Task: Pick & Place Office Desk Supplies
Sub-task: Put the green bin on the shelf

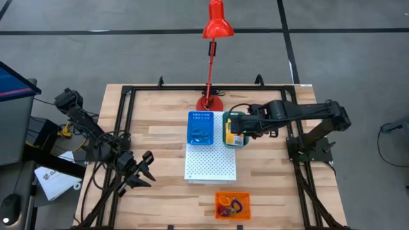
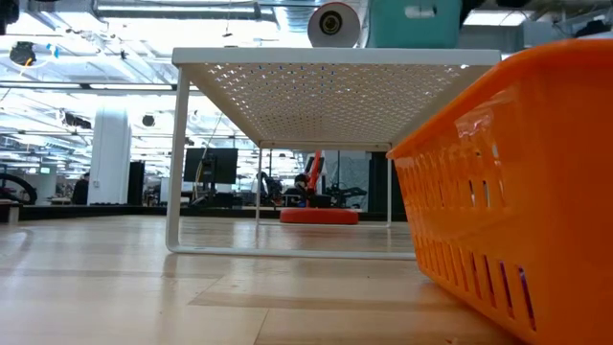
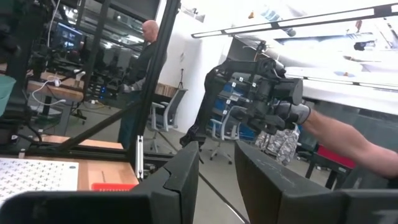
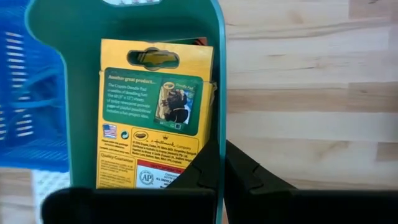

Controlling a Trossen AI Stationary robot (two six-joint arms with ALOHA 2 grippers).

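1. Lying flat inside the small teal plastic tray (image 4: 217,74) is the yellow-and-green cardboard crayon box (image 4: 155,112), its printed back facing up; this tray is held by the right gripper above the large white perforated metal board (image 1: 211,163), at its right edge, just beside the small blue plastic tray (image 1: 200,128).
2. Judging by its look, the crayon box is going to handle as a light and rather stiff thing, but the thin cardboard can dent under a hard squeeze, so taking it by its two long edges seems safest.
3. The teal tray is looking light and stiff too, with a smooth, perhaps slippery wall; its rim is the natural place for holding.
4. The right gripper (image 4: 219,167) is sitting exactly at that rim, and its dark fingers are pressed together on the thin teal wall, beside the box's lower corner.
5. The small orange plastic basket (image 1: 232,205) is waiting near the table's front edge, well apart from the board, with thin coloured loops and clips (image 1: 229,203) inside.
6. The left gripper (image 1: 142,171) is resting over the left side of the wooden table (image 1: 160,198), far from all trays, and its fingers are standing a little apart, holding nothing.
7. The red desk lamp (image 1: 216,25) is standing behind the board.
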